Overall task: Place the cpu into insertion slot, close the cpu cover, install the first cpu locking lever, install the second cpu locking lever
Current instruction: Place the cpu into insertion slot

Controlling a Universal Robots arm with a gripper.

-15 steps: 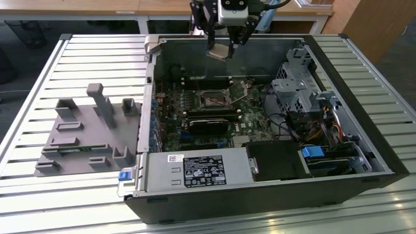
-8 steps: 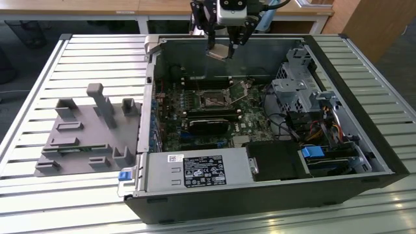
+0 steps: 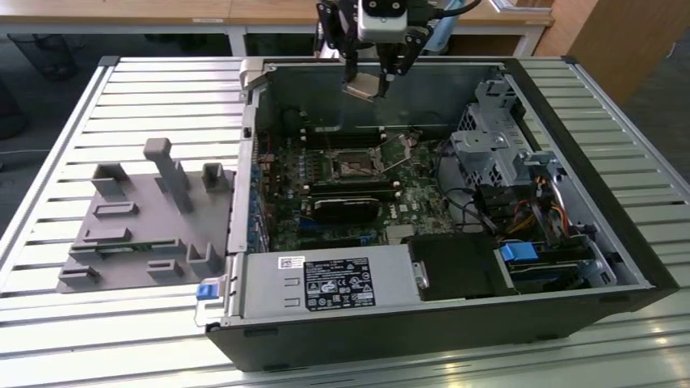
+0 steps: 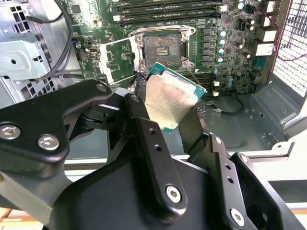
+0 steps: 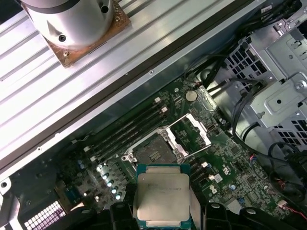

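**benchrat:** So what's the black metal two-finger gripper [image 4: 168, 115] holding here?

**socketsam:** It's clamped on the cpu [image 5: 163, 194], the small flat square chip with a dull silver-grey metal top and a thin green rim. The fingers [image 4: 144, 124] pinch it by two opposite edges. As far as I can see, nothing touches the lid or the underside.

**benchrat:** And where is it compared to the socket?

**socketsam:** Well above the open square socket [image 3: 351, 165] with the dark contact field, and clear of it. The chip sits tilted in the grip rather than level with the socket. The cpu cover [image 5: 201, 129], that thin silvery square metal frame with a window in the middle, is flipped up on its hinge just beside the socket, so the socket is bare. Around the socket is the green motherboard [image 5: 230, 167], and all of it lies inside the black computer case [image 3: 431, 339] with its side panel off.

**benchrat:** How do you reckon it handles?

**socketsam:** I'd guess it's very light and completely stiff, so no flex to worry about. The smooth metal top looks slippery and the rim is thin, so there isn't much for the fingers to bite on. With that tilt, a small slip could twist it. The fragile parts are probably the underside contacts and the socket field, so the edges are the right place to hold it, squeezed gently.
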